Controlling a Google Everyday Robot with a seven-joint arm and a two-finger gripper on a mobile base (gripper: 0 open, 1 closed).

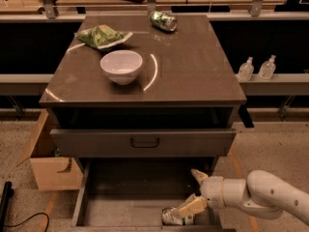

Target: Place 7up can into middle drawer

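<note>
Handled grey drawer front [145,142] above the white gripper's [195,191] spread fingers; dented silvery 7up can [175,217] lies against the lower finger, in the shallow grey-brown middle drawer [120,209].

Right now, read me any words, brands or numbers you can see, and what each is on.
No text is readable.
7up can in the middle drawer: print too blurred.
Green can on the cabinet top: print too blurred.
Green bag: print too blurred.
Two bottles on the shelf: labels too small.
End effector, open beside the 7up can: no markings visible.
</note>
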